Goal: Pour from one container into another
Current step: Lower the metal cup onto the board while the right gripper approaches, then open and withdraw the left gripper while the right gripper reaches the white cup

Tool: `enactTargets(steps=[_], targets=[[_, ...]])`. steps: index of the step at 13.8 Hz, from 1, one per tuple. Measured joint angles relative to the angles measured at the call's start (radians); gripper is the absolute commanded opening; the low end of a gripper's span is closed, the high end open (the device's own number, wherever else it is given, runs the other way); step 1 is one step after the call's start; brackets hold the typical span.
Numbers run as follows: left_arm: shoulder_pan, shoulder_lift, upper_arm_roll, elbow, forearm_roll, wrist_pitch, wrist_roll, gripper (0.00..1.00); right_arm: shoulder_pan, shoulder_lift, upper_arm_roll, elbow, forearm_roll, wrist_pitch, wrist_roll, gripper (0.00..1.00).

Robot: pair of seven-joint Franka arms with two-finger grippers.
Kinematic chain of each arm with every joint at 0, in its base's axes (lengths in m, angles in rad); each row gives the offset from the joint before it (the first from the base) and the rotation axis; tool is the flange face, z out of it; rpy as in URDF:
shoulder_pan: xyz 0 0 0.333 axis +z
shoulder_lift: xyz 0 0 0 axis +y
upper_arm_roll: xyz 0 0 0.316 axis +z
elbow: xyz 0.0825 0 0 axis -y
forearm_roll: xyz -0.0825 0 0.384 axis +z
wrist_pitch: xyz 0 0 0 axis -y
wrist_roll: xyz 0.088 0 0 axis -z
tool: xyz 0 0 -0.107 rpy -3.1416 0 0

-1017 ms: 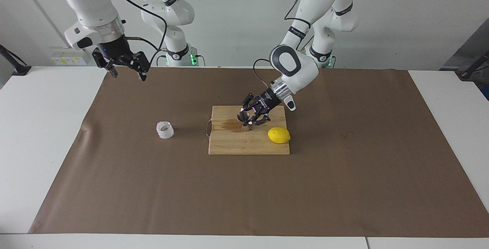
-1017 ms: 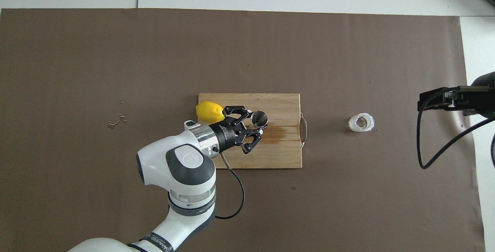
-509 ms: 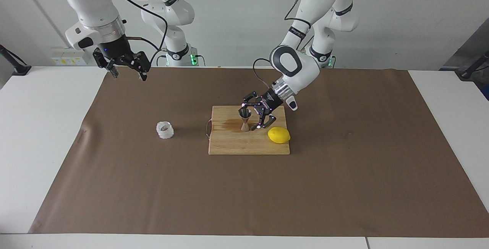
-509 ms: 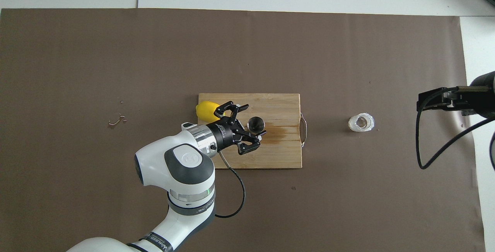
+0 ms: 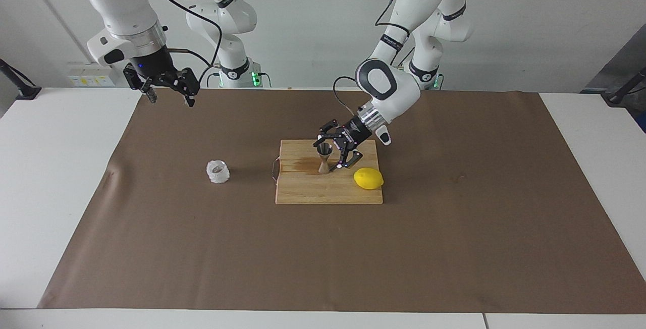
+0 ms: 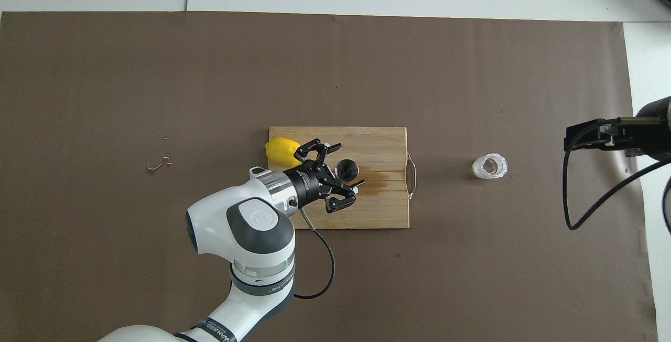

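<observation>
Steel jigger (image 5: pixel 323 158): small, silver, hourglass form, two cones joined at a narrow waist. Stands upright on the wooden cutting board (image 5: pixel 308 190), mouth up, beside a dark wet stain on the wood. Judged light, rigid and top-heavy on a small foot, so it should tip easily if nudged; the polished metal looks slippery. Best hold, by my reading, is across the waist, where the cones would stop it sliding up or down.

Glass cup (image 5: pixel 218 172): squat, clear-whitish, textured wall. Sits on the brown table cover (image 5: pixel 202 248), off the board, toward the right arm's end of the table and well apart from the jigger. Judged stiff and breakable; the texture should give the fingers some purchase. Take it across the outer wall, below the rim, with a gentle squeeze. Contents cannot be told.

Lemon (image 5: pixel 368 178): yellow, on the board's corner toward the left arm's end, near the jigger but not touching it.

Left gripper (image 5: pixel 333 152): low over the board, reaching in at a slant. Fingers spread wide, one on either side of the jigger, no contact visible; nothing held.

Right gripper (image 5: pixel 168 88): high over the edge of the table cover at the right arm's end, waiting. Fingers spread, empty.

Status, as judged: the jigger is placed as receiver and not gripped; the cup is not yet picked up and the pour is not yet begun.
</observation>
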Motion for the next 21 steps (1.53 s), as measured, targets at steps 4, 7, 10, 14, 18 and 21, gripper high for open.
enactTargets(steps=[4, 7, 10, 14, 18, 21], targets=[[-0.026, -0.009, 0.000, 0.000, 0.002, 0.005, 0.006, 1.00, 0.001, -0.004, 0.008, -0.020, 0.000, 0.005, -0.097, 1.00], [-0.026, -0.031, 0.003, -0.001, 0.003, 0.006, 0.009, 1.00, 0.002, -0.014, 0.008, -0.053, 0.001, 0.027, -0.241, 1.00], [-0.025, -0.056, 0.010, 0.000, 0.014, 0.007, 0.010, 1.00, 0.002, -0.024, 0.009, -0.078, 0.017, 0.035, -0.414, 1.00], [-0.020, -0.083, 0.024, 0.006, 0.110, 0.009, 0.011, 1.00, 0.003, -0.039, 0.009, -0.136, 0.025, 0.081, -0.719, 1.00], [0.043, -0.099, 0.028, 0.021, 0.169, -0.028, 0.011, 1.00, 0.003, -0.056, 0.009, -0.216, 0.027, 0.132, -1.038, 1.00], [0.113, -0.100, 0.030, 0.022, 0.265, -0.165, 0.008, 1.00, 0.000, -0.056, 0.008, -0.273, 0.077, 0.183, -1.227, 1.00]])
